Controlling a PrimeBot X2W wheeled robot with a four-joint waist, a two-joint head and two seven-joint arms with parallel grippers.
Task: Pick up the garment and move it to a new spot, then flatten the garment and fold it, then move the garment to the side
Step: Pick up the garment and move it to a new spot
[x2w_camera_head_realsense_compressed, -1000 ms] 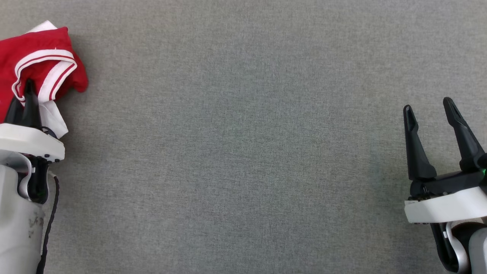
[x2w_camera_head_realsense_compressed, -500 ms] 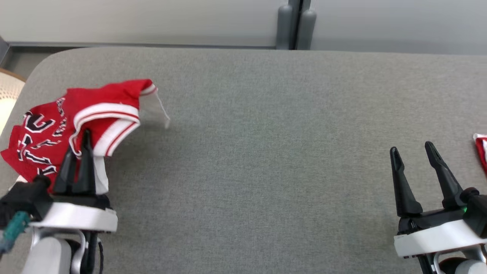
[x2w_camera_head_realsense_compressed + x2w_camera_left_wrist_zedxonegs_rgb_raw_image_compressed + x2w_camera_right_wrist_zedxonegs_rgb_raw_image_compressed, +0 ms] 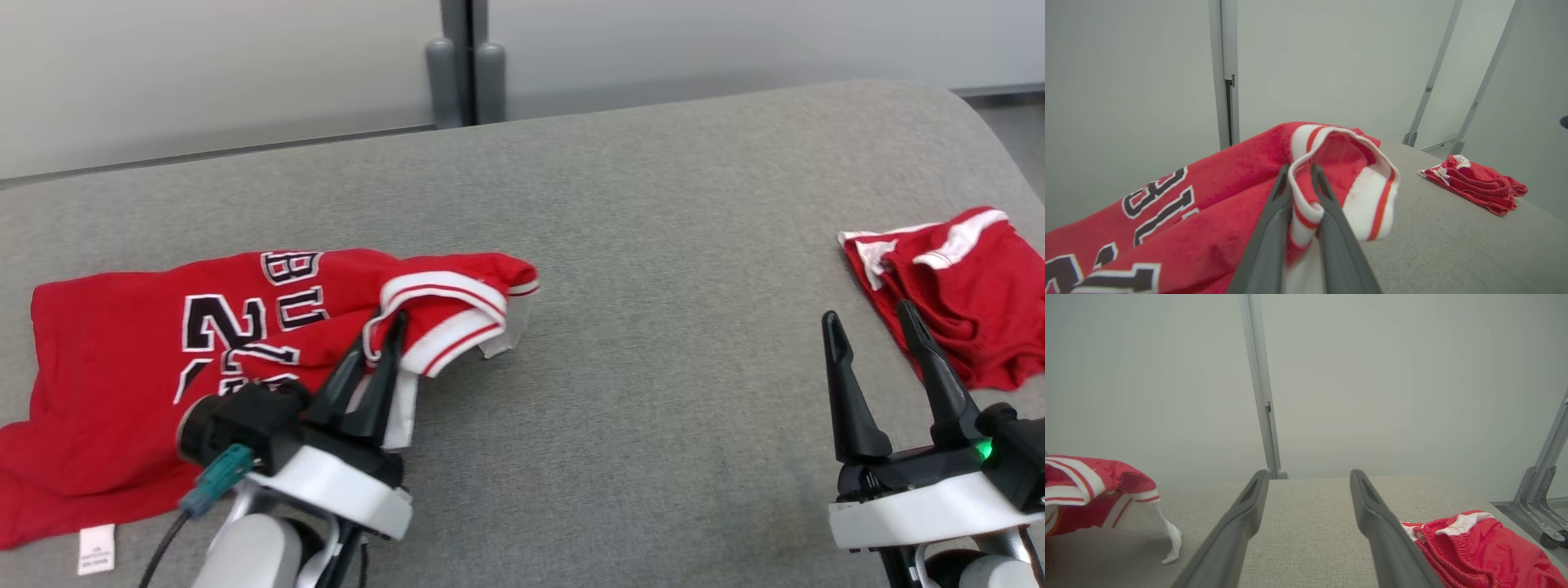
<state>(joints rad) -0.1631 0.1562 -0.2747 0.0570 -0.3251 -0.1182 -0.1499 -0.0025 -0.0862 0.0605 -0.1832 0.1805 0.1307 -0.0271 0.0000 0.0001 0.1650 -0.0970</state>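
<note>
A red jersey (image 3: pixel 122 359) with black and white lettering lies spread over the left of the grey table (image 3: pixel 653 392), one white-and-red trimmed edge lifted. My left gripper (image 3: pixel 380 327) is shut on that trim (image 3: pixel 1304 204), which loops up over the fingers in the left wrist view. The jersey (image 3: pixel 1094 490) hangs at the left of the right wrist view. Low at the right, my right gripper (image 3: pixel 869 314) stands open above the table with nothing between its fingers (image 3: pixel 1249 506).
Folded red shorts (image 3: pixel 955 286) with white trim lie at the table's right edge, just beyond my right gripper. They show as well (image 3: pixel 1474 183) (image 3: pixel 1474 547) in both wrist views. A pale wall and a grey post (image 3: pixel 461 65) stand behind the table.
The head view has swung up and round, bringing the table's far edge and the red shorts into sight. My left gripper has carried the jersey's trim rightward, and more jersey lies spread.
</note>
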